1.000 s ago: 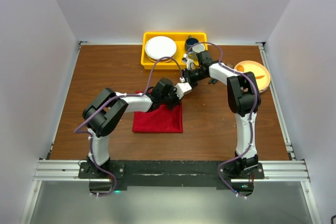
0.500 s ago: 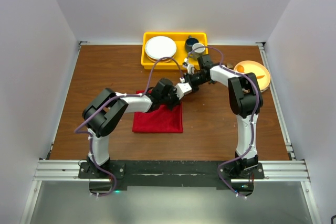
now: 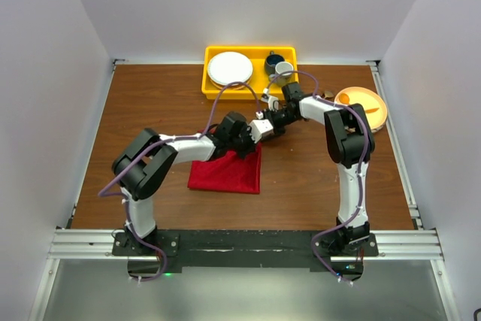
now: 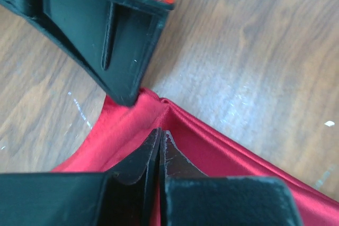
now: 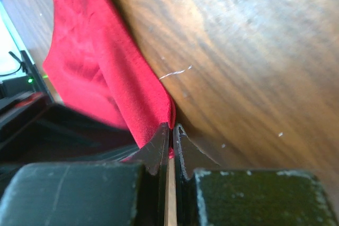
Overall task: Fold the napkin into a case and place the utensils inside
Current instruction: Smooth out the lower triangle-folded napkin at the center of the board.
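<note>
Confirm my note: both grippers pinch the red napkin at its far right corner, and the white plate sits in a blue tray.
One slip: the tray holding the white plate is yellow, not blue, as the top external view shows. The rest stands: the left gripper and right gripper pinch the red napkin.

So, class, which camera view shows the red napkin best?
The top external view: nearly the whole napkin shows, with its outline and place on the table. The left wrist view shows only a red fold close up; the right wrist view, a narrow red strip by its jaws.
</note>
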`<state>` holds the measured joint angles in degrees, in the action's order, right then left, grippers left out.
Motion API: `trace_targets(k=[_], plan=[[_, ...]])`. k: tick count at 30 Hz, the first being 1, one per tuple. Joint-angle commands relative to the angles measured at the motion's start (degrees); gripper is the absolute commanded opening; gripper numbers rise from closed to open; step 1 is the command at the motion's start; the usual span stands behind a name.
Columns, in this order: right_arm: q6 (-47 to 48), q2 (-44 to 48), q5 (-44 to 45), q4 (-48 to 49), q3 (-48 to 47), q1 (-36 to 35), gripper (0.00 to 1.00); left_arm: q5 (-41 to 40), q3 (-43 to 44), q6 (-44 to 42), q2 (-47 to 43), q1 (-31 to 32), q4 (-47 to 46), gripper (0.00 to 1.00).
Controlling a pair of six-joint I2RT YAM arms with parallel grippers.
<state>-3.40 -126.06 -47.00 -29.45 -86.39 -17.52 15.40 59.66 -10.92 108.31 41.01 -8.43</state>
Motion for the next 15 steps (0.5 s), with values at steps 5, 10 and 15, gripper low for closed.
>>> trace_targets(k=[5, 10, 15], plan=[[1.02, -1.03, 1.92, -0.08, -4.4, 0.2, 0.0, 3.06, -0.23, -0.77, -11.71, 0.03, 10.25, 0.08], [1.11, -0.42, 2.0, -0.17, -5.19, 0.2, 0.0, 3.15, -5.86, -1.04, -14.44, -0.5, 11.42, 0.06], [1.38, 0.81, 1.74, -0.43, -5.1, 0.03, 0.0, 3.85, -7.98, 3.44, -12.95, -0.5, 9.92, 0.04]])
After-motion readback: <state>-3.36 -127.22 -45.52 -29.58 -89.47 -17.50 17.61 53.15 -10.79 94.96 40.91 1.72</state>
